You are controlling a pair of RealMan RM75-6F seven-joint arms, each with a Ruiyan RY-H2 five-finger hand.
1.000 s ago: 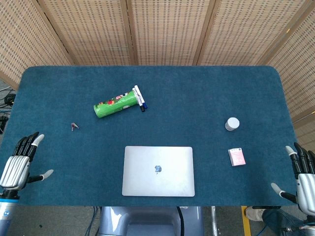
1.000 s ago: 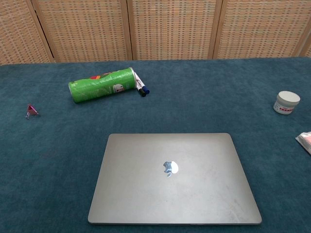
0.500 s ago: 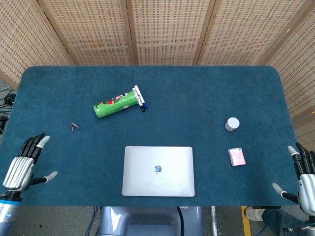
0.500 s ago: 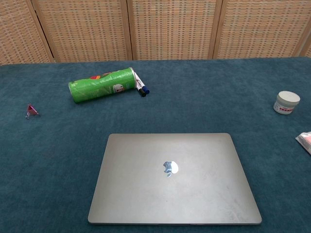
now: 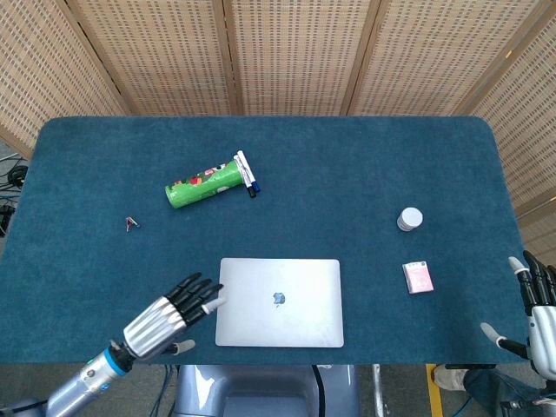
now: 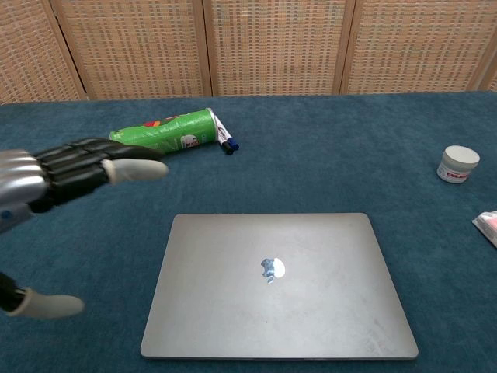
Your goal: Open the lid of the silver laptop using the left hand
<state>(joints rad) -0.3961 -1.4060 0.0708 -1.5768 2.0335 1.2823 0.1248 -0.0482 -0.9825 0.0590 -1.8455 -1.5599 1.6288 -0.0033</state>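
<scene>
Near the worktop's point(image 5: 78, 174) front edge, silver laptop point(image 5: 279, 301) lying flat, lid down. Just beside its left edge, left hand point(image 5: 167, 316), fingers point(image 5: 197, 290) spread and empty (tips about at the laptop's rim, contact unclear). At the front right corner, right hand point(image 5: 539, 323), fingers apart, holding nothing. Behind: green can point(image 5: 202, 185), markers point(image 5: 247, 174).

Our left hand point(image 5: 170, 314) extended forward, fingers point(image 6: 85, 167) straight and apart, holding nothing, our right hand point(image 5: 537, 314) level, fingers spread, empty

Bright, even light; sharp focus
</scene>
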